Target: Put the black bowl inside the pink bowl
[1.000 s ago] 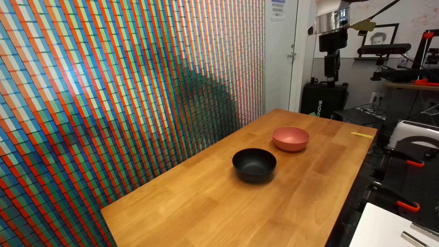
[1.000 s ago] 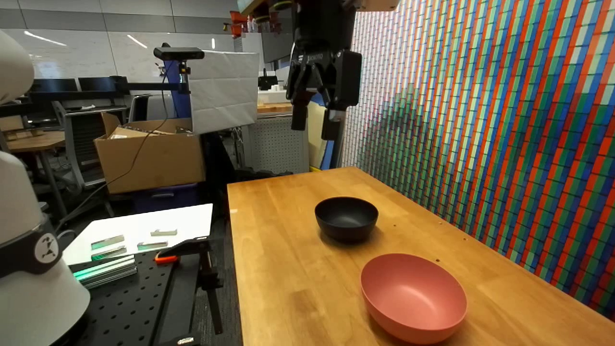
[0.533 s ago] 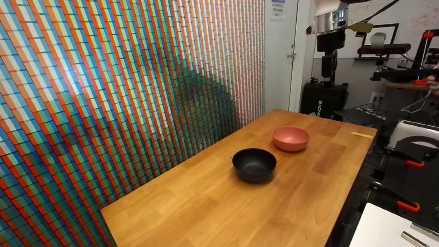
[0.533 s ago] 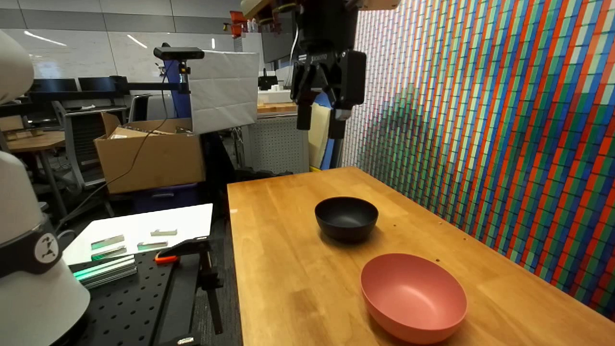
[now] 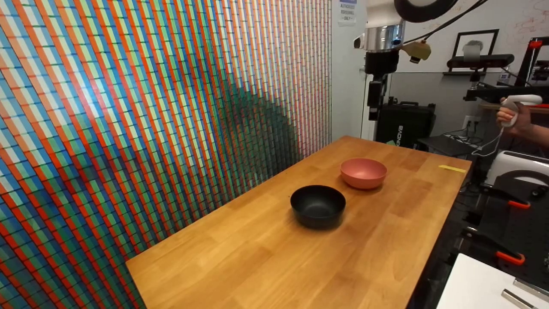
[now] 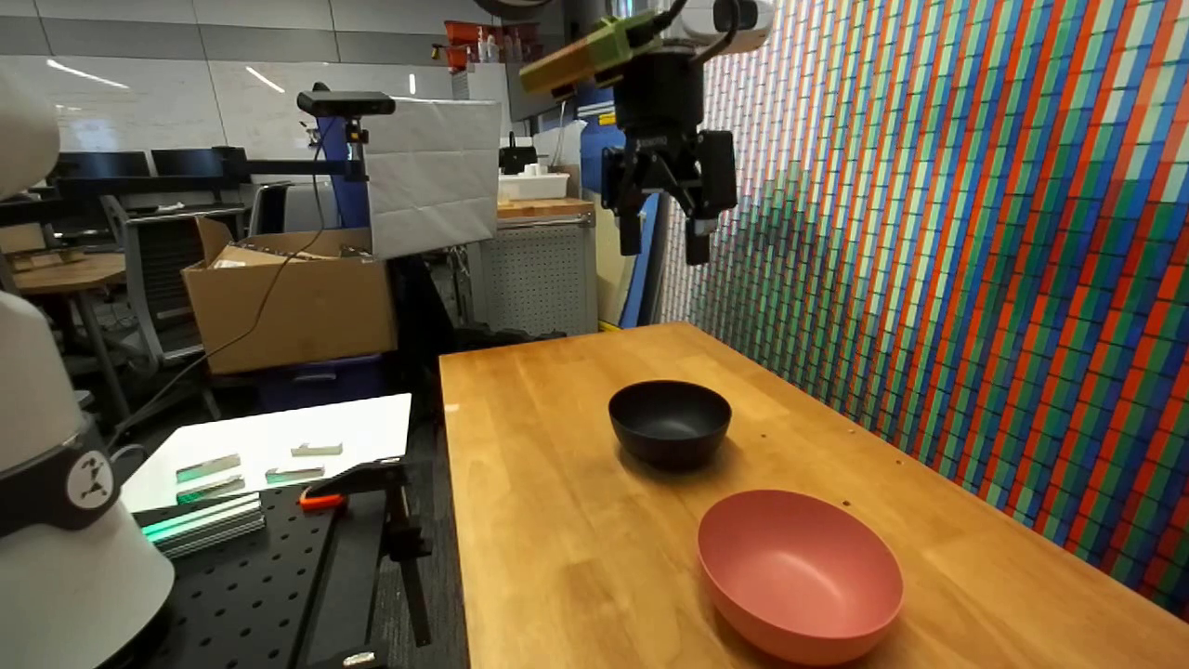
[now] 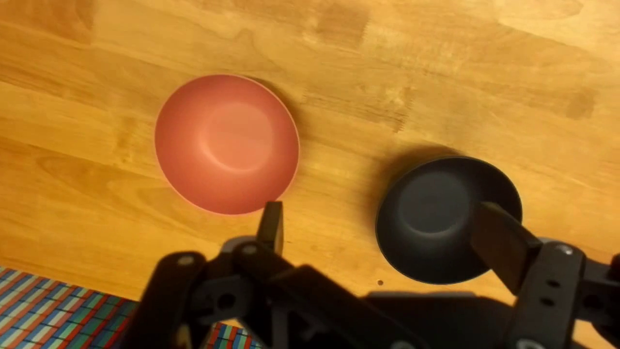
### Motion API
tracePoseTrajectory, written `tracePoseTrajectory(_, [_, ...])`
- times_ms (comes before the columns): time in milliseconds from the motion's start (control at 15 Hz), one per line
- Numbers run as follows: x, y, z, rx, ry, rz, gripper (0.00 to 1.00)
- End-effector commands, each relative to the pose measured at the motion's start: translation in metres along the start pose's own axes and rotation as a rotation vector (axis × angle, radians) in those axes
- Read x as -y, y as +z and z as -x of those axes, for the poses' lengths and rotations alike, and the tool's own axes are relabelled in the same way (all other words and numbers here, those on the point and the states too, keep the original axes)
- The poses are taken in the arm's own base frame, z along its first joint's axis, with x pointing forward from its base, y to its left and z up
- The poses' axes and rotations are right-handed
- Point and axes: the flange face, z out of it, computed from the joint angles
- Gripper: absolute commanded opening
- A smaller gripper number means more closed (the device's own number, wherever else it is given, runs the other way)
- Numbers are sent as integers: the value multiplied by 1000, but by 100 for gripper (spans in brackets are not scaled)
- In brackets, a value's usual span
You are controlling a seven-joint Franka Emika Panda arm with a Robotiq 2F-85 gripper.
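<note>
The black bowl [image 5: 318, 208] stands upright on the wooden table; it also shows in an exterior view [image 6: 669, 427] and in the wrist view [image 7: 431, 208]. The pink bowl [image 5: 363, 174] stands upright beside it with a gap between them; it also shows in an exterior view [image 6: 799, 576] and in the wrist view [image 7: 232, 145]. Both bowls look empty. My gripper [image 6: 664, 247] is open and empty, high above the table. In the wrist view the gripper [image 7: 381, 207] has one finger in front of the black bowl and the other near the pink bowl's rim.
A mosaic-patterned wall [image 6: 929, 279] runs along one long side of the table [image 5: 240, 257]. A black perforated bench [image 6: 251, 595] and a white board [image 6: 279, 437] stand on the other side. A hand with a white controller [image 5: 521, 103] shows at the edge.
My open gripper has moved left and slightly lower in an exterior view, and right in another. The bowls have not moved. A hand with a controller has come into view.
</note>
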Motion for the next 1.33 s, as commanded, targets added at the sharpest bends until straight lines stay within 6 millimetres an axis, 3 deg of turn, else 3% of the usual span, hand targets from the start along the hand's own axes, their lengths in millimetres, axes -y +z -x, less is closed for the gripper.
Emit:
tracePoseTrajectory(0, [23, 23, -46, 5, -14, 23, 100])
tracePoseTrajectory(267, [43, 61, -82, 36, -19, 80, 100])
tracePoseTrajectory(533, [63, 97, -104, 73, -21, 123, 100])
tracePoseTrajectory(867, [75, 136, -116, 118, -26, 111, 100])
tracePoseTrajectory(1267, [77, 171, -116, 142, -24, 89, 100])
